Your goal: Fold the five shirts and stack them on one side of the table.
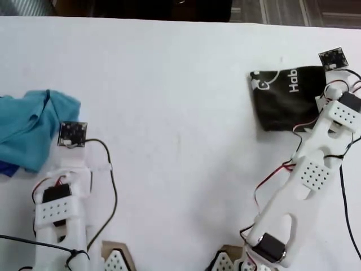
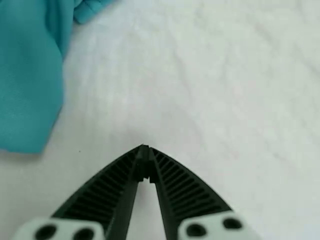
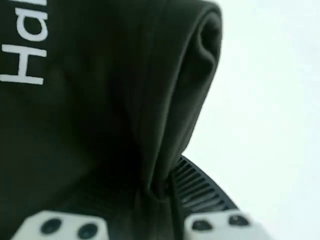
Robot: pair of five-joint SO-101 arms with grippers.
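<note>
A folded black shirt (image 1: 285, 97) with white print lies at the right side of the white table (image 1: 180, 113). My right gripper (image 3: 162, 192) is shut on a fold of the black shirt (image 3: 100, 100) at its right edge. A crumpled teal shirt (image 1: 31, 127) lies at the left edge of the table, with a bit of dark blue cloth (image 1: 7, 167) under it. My left gripper (image 2: 144, 162) is shut and holds nothing, hovering over bare table just beside the teal shirt (image 2: 30, 75).
The arms' bases (image 1: 115, 261) stand at the table's front edge. A red and black cable (image 1: 276, 169) hangs along the right arm, and a black cable (image 1: 110, 186) loops beside the left arm. The table's far edge (image 1: 169, 20) meets a dark background.
</note>
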